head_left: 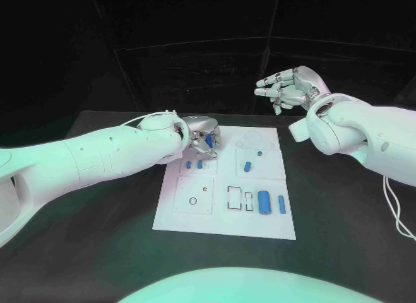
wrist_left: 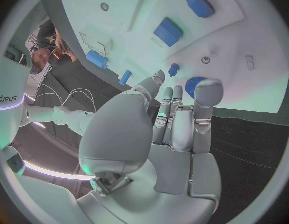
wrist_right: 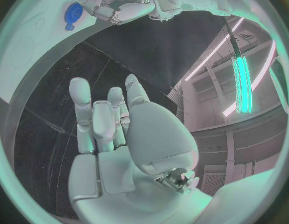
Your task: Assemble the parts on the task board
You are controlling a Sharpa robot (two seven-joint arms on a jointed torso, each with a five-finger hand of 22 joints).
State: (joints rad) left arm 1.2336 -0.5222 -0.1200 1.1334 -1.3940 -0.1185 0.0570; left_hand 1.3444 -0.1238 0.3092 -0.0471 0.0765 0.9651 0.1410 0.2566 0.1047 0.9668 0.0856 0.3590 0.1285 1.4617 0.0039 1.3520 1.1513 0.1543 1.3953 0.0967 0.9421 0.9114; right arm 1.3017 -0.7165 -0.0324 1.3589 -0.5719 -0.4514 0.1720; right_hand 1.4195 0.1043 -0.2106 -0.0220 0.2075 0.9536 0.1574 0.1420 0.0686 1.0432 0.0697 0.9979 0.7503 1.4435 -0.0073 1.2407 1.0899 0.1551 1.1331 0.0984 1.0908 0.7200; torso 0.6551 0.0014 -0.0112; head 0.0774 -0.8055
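**Left hand at the board's far left corner, right hand raised**

The white rectangular task board lies mid-table on the black table. The silver left hand hovers over the board's far left corner, fingers curled together beside a round blue ribbed part; whether it touches it, I cannot tell. Small blue parts sit across the board. The silver right hand hangs above the far edge, fingers loosely spread, holding nothing

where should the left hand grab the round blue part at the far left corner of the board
By its rim, from above. The round blue part looks like a low disc lying flat on the task board, so only its edge offers purchase. The left hand hovers right by it; fingertips could likely pinch opposite sides.
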